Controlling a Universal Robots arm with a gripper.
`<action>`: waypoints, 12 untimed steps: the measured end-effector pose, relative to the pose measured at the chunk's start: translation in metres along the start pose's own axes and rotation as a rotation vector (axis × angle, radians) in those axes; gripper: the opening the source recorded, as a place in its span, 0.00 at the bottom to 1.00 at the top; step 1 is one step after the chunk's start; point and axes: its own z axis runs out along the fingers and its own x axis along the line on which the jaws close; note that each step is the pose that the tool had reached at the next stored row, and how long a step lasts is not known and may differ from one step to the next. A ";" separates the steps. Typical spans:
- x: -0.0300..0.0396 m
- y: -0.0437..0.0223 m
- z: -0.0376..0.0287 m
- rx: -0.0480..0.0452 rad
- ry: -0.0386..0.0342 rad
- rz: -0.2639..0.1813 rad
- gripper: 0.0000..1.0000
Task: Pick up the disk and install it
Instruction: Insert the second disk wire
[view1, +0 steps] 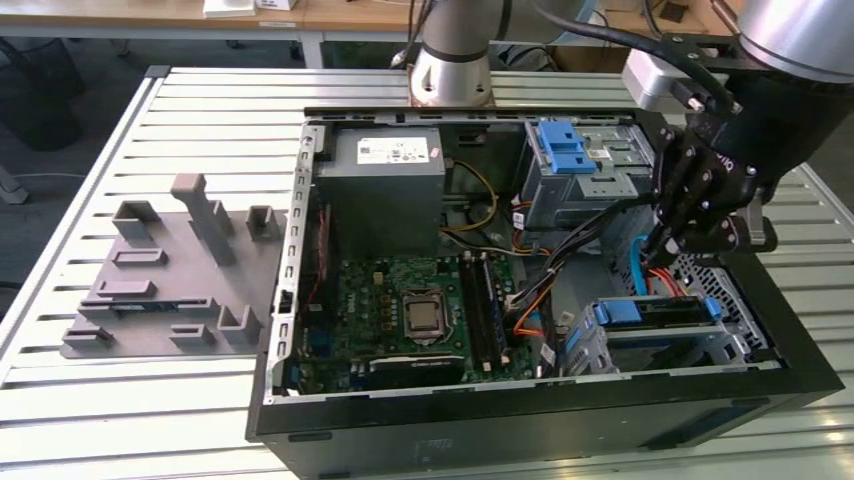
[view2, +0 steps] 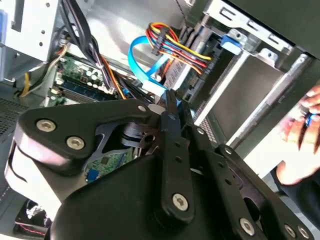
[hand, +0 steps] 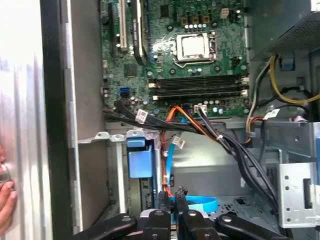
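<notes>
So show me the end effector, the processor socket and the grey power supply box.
end effector (view1: 681, 235), exterior view, between its fingertips.
processor socket (view1: 424, 311), exterior view, middle of the metal cover.
power supply box (view1: 384, 190), exterior view, its grey top face.

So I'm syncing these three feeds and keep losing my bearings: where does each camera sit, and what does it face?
Exterior view: off the arm, looking down on the open computer case; the arm and gripper hang at that view's right.
Second wrist view: on the arm, looking past the gripper toward coloured cables; a person's hand shows.
First wrist view: on the arm, facing the motherboard; gripper.
Shared: both wrist views show the blue flat cable.
</notes>
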 end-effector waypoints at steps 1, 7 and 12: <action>0.0003 -0.0001 0.0004 -0.0008 -0.0132 0.000 0.16; 0.0074 0.0009 0.0034 0.0131 -0.0350 -0.001 0.16; 0.0118 0.0025 0.0049 0.0414 -0.0371 -0.006 0.16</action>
